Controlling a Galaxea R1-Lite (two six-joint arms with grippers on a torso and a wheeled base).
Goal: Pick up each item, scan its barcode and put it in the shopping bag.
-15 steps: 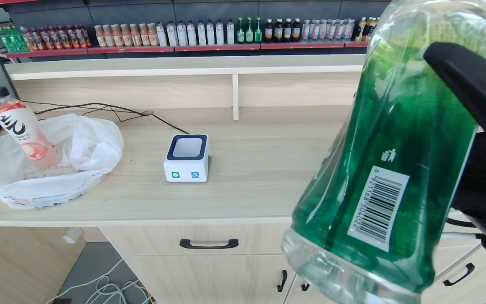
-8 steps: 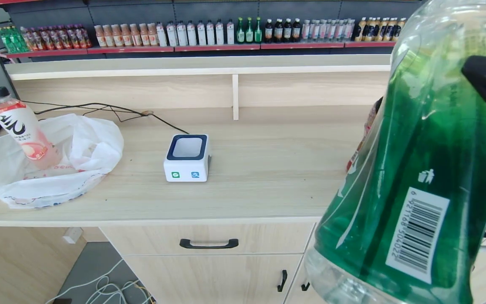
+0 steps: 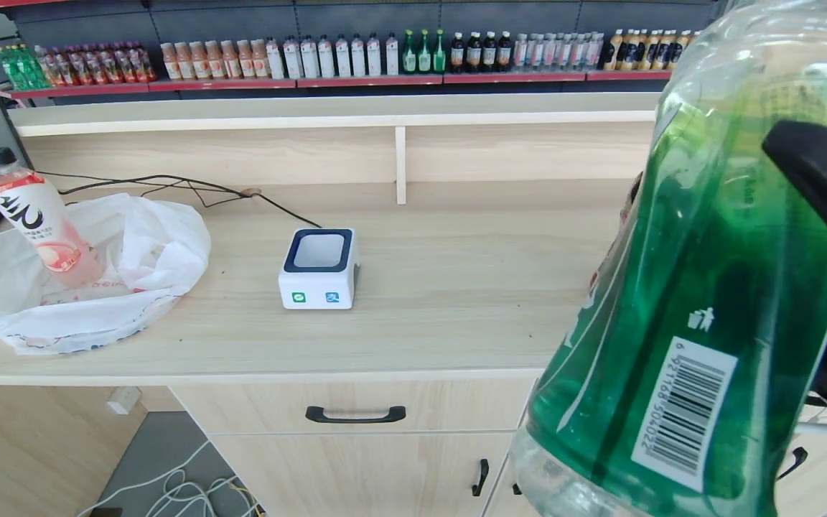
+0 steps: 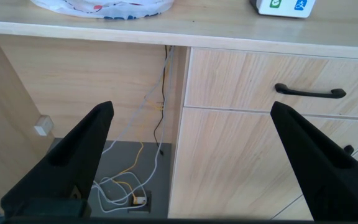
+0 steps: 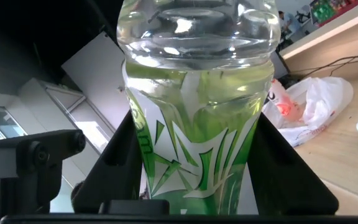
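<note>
My right gripper (image 5: 201, 155) is shut on a green bottle (image 3: 693, 287), held up high at the right with its clear bottom toward the head view. Its white barcode label (image 3: 683, 406) faces the head view. One black finger (image 3: 823, 179) lies across the bottle's side. The white scanner (image 3: 319, 268) stands mid-counter, well left of the bottle. A white shopping bag (image 3: 148, 251) lies at the counter's left end, and a pink bottle (image 3: 40, 219) stands on it. My left gripper (image 4: 191, 155) hangs open and holds nothing, higher than the counter edge in front of the drawers.
A black cable (image 3: 169, 183) runs along the counter from the far left toward the scanner. A raised wooden ledge (image 3: 327, 118) backs the counter, with shelves of drinks (image 3: 356, 56) behind. Another item (image 3: 618, 230) peeks out behind the green bottle. Drawer handle (image 3: 355, 414) below.
The green bottle in my right gripper has shifted to the right and lower in the head view, uncovering more counter. The scanner, bag and pink bottle have not moved.
</note>
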